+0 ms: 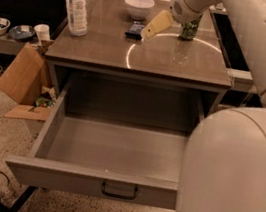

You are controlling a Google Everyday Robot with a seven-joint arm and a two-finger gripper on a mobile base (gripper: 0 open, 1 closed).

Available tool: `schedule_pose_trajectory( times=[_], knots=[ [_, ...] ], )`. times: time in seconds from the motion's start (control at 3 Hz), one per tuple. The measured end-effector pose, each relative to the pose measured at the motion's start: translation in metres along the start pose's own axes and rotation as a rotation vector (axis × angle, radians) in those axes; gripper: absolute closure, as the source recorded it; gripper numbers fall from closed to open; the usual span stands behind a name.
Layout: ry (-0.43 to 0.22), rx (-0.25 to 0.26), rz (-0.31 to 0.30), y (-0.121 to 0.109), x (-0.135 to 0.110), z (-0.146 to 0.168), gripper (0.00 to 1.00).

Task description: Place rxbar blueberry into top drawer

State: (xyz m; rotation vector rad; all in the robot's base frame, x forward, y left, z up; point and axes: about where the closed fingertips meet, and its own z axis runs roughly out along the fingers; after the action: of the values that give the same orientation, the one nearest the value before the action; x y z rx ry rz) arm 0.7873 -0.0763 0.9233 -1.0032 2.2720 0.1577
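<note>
The rxbar blueberry (135, 30) is a small dark bar lying on the counter top, just in front of the white bowl. My gripper (149, 31) reaches in from the upper right with its pale yellow fingers (157, 24) pointing down-left, their tips still well above the counter. The top drawer (115, 148) is pulled fully open below the counter, with a plain grey interior holding nothing and a dark handle (119, 191) at the centre of its front.
A white bowl (138, 6) stands behind the bar. A clear water bottle (76, 4) stands at the counter's left. A green can (189, 28) stands at the right, partly behind my arm. My white arm body (233, 170) fills the right side. Cardboard (20, 75) leans on the floor at left.
</note>
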Motion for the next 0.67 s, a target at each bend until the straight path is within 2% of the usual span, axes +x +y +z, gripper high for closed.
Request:
schedule_pose_trajectory(
  times=[0.33,0.67],
  knots=[
    [-0.055,-0.035,0.064,0.006,-0.030,0.050,0.00],
    [-0.092,0.007,0.126,0.013,-0.074,0.105,0.00]
  ],
)
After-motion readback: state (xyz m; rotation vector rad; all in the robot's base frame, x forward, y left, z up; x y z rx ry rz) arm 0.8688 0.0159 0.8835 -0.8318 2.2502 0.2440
